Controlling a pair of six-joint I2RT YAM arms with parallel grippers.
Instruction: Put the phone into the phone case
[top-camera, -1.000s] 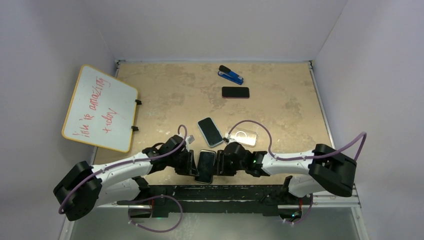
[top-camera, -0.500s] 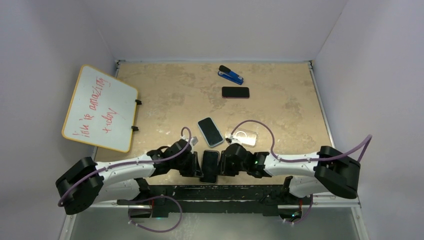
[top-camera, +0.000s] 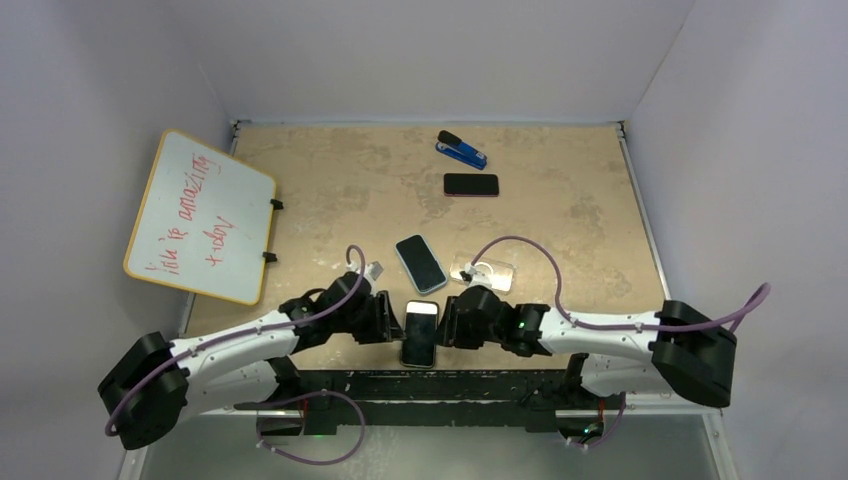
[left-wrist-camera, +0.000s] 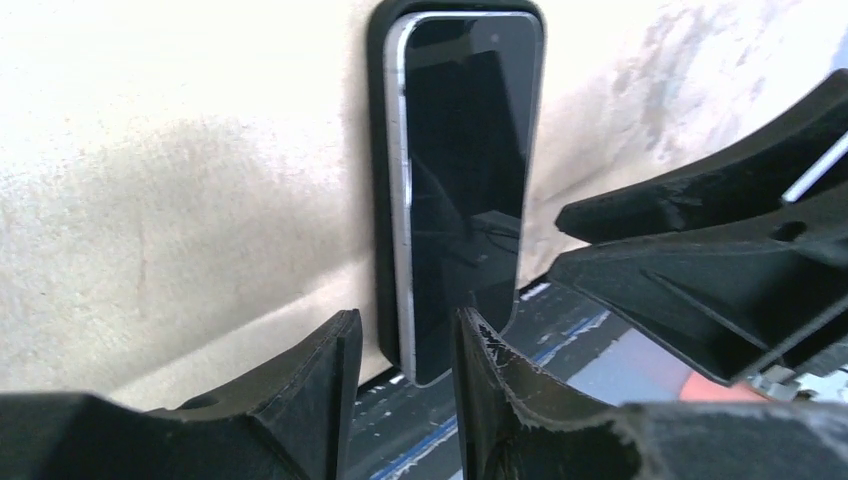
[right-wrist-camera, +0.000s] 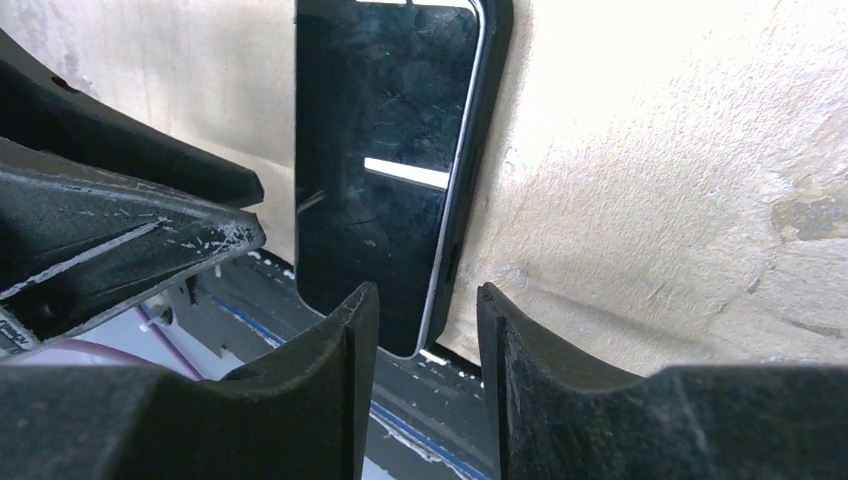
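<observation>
Phone (top-camera: 421, 333): a dark-screened handset with a silver edge is seen lying face up at the near edge of the worktop (top-camera: 560, 200), between the two arms. Its near end juts out past that edge.
Phone case (left-wrist-camera: 378, 200): a black rim is seen wrapped round the handset's far end and along both long sides, so the phone is judged to be lying inside it.
Left end effector (left-wrist-camera: 405, 335): it is held low at the phone's left side, fingers parted by a narrow gap. The phone's near corner shows through that gap, and nothing is seen clamped.
Right end effector (right-wrist-camera: 420, 300): it is mirrored on the phone's right side, fingers likewise a narrow gap apart, with the phone's edge and the case rim seen between them. Contact cannot be confirmed.
Done so far: the handset is judged to be placed in the case and lined up with it.
Left to do: the silver edge appears to sit a little proud of the rim on the left side (seating at the near end cannot be made out), so a final press-down is probably needed.
Other things: a second phone (top-camera: 420, 264) and a clear case (top-camera: 485, 272) lie just beyond. A black phone (top-camera: 471, 184) and a blue stapler (top-camera: 461, 149) lie farther back, and a whiteboard (top-camera: 198, 215) lies at the left.
</observation>
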